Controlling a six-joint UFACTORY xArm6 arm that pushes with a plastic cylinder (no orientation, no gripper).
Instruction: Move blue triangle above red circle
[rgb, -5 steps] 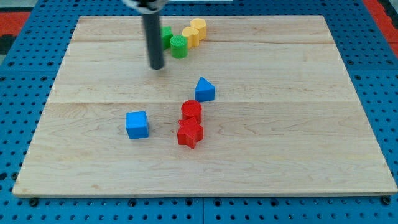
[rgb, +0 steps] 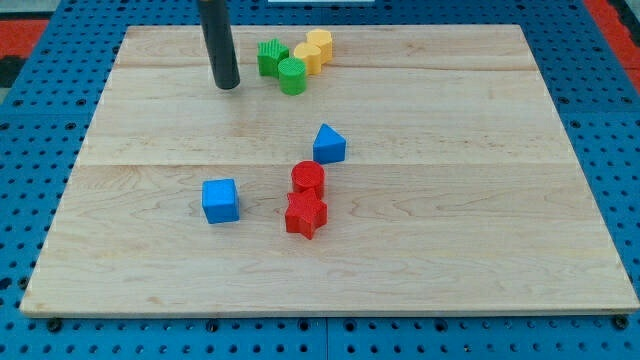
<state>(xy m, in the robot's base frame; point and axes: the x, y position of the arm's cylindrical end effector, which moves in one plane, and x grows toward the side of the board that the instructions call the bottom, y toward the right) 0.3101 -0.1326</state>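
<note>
My tip (rgb: 227, 86) is seen near the wooden board's (rgb: 500, 250) top, left of the green blocks (rgb: 281, 66). No fingers are fitted. The blue triangle block (rgb: 328, 144) is found just above the red circle block (rgb: 308, 178).

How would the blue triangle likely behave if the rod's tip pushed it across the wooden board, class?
The blue triangle looks rigid and rests on a flat face, so it would probably slide, not roll. Off-centre contact from my tip may spin it. The smooth board should offer little grip.

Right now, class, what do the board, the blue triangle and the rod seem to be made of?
Board: pale wood, matte, with visible grain and plank seams. Blue triangle: probably plastic, uniform colour, slight sheen. Rod: dark, smooth, perhaps metal or plastic; my tip stands toward the view's top-left, left of the green blocks.
</note>
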